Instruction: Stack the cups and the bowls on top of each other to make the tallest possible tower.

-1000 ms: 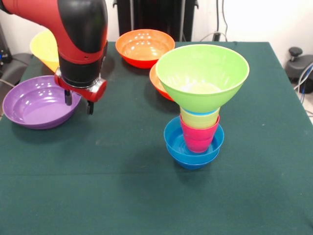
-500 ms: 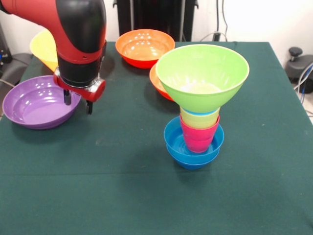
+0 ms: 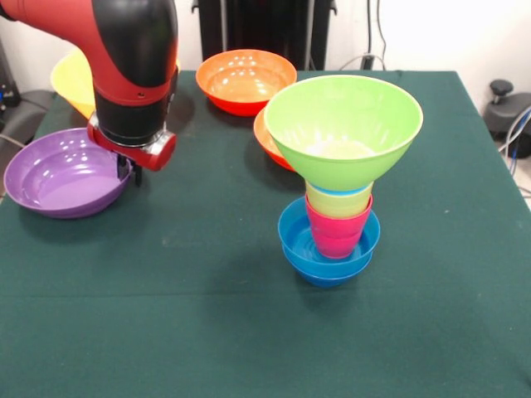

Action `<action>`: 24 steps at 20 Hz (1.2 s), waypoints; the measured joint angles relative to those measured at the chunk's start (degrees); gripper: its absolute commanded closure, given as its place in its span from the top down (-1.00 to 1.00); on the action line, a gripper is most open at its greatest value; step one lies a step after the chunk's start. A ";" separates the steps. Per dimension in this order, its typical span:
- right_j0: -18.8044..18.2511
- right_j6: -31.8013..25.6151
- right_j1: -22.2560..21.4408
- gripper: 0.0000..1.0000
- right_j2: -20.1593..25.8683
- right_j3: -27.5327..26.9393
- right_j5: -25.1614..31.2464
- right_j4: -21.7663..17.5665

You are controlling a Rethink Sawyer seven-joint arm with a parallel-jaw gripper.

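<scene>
The red and black arm (image 3: 124, 58) enters from the upper left corner, its red link running rightward to a black elbow that bends straight down. Below the elbow a black wrist section ends in a red collar. The gripper (image 3: 133, 172) hangs under that collar, pointing downward, low over the desk. Its two short dark fingers show beneath the collar, drawn nearly together.

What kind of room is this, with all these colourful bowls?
Probably a robotics lab: a red and black robot arm works over a green cloth-covered table, with loose cables along the white back wall.
</scene>
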 measured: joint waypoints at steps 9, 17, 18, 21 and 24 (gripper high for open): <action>-0.01 0.00 0.07 -1.00 0.01 0.01 0.00 -1.04; -0.01 0.00 0.02 -1.00 0.00 0.01 0.00 -1.04; -0.02 0.00 -0.04 -1.00 0.00 0.01 0.00 -1.04; -0.02 0.00 -0.08 -1.00 0.00 0.01 0.00 -1.06; 0.05 0.00 -0.10 -1.00 -0.01 -0.07 0.01 -1.06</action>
